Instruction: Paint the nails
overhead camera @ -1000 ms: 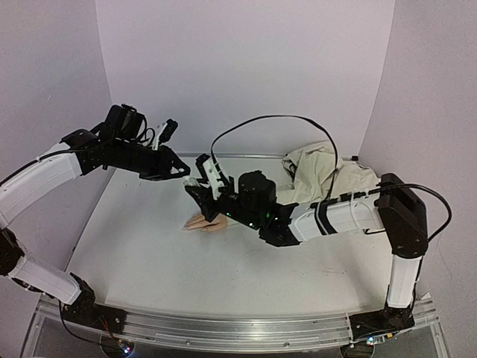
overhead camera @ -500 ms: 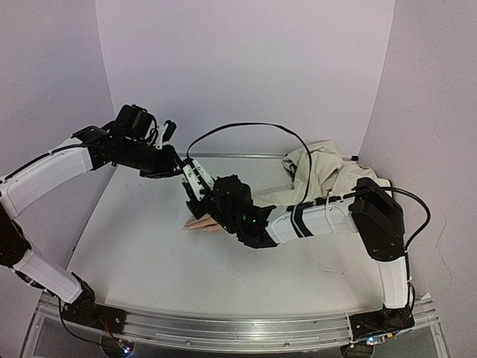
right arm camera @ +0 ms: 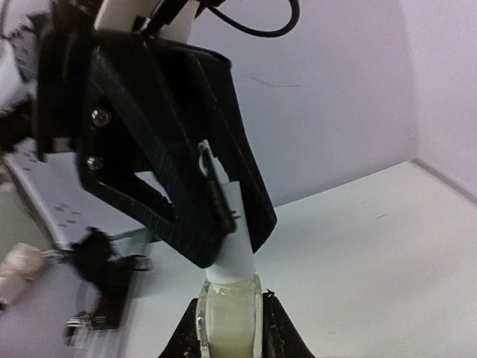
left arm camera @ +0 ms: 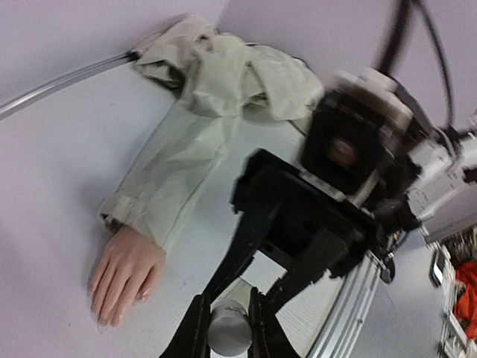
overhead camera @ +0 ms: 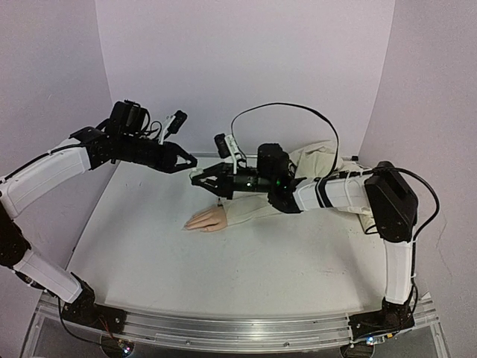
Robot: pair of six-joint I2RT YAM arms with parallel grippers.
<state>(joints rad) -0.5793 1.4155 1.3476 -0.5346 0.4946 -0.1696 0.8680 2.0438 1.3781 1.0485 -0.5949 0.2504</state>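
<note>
The fake hand [overhead camera: 207,220] lies palm down on the bench [overhead camera: 149,261] with its fingers together and flat. Its nails [left arm camera: 113,319] sit at the fingertips, the end of the hand farthest from the beige sleeve [overhead camera: 250,211] it sticks out of, and no strong colour shows on them, though they are too small to tell whether any carry a pale or skin-toned polish. The sleeve runs from the wrist of the hand to a crumpled heap of the same cloth [overhead camera: 320,164], which lies beyond the hand against the back wall. Both arms meet in the air above and behind the hand, clear of it and of the sleeve. The right tool [overhead camera: 200,179] is clenched on a small pale bottle [right arm camera: 227,321], with one finger pressed to each side of its body. The left tool [overhead camera: 192,159] reaches in from beyond the bottle, on the side away from the hand, and is clenched on the white cap [right arm camera: 232,261] that rises from the bottle's neck. In the left wrist view the cap shows as a pale round stub pinched between that tool's two fingers [left arm camera: 195,332], with the right tool's dark fingers closing in just past it. Whether the cap is seated on the bottle or already loose cannot be told
</note>
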